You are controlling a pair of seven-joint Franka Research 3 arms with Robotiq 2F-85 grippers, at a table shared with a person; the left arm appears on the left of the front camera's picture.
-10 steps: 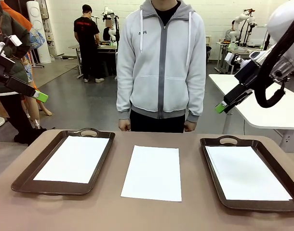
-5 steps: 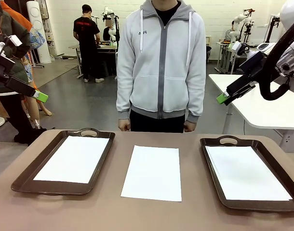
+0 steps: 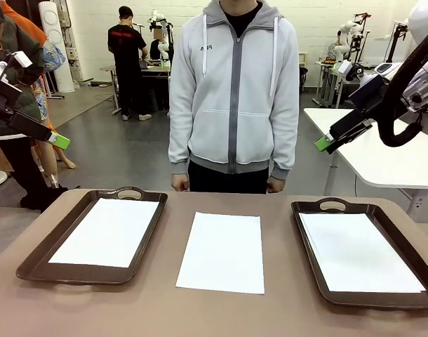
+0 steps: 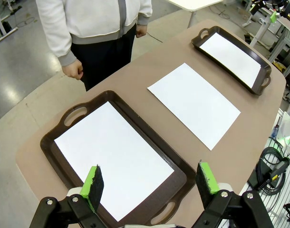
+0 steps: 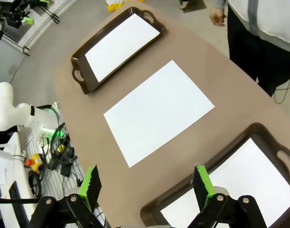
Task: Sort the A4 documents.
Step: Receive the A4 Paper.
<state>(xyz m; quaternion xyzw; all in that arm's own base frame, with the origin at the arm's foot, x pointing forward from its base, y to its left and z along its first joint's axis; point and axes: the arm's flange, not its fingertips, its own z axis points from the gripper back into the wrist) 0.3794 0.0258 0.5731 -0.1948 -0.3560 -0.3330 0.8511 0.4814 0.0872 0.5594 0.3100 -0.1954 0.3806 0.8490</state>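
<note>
from the front view: loose a4 sheet (image 3: 222, 251) lies flat on the surface (image 3: 165, 309), dead centre between the left tray (image 3: 31, 263) and the right tray (image 3: 309, 267), each tray already carrying a sheet. long axis runs away from me toward the person (image 3: 233, 91). my left hand (image 3: 59, 141) and right hand (image 3: 322, 144) both hang high above the surface's far corners, well apart from the sheet; spread unreadable from this angle. neither is clearly nearer, looks about even.

left wrist view: left hand (image 4: 149, 183) released, pads wide, nothing between them. left tray's sheet (image 4: 111, 156) sits right under it, loose sheet beyond and to one side.

right wrist view: right hand (image 5: 147, 185) released too, empty. loose sheet lies ahead of the fingers, right tray's corner directly below. judgement: either arm must come down and inward to reach the centre sheet.
</note>
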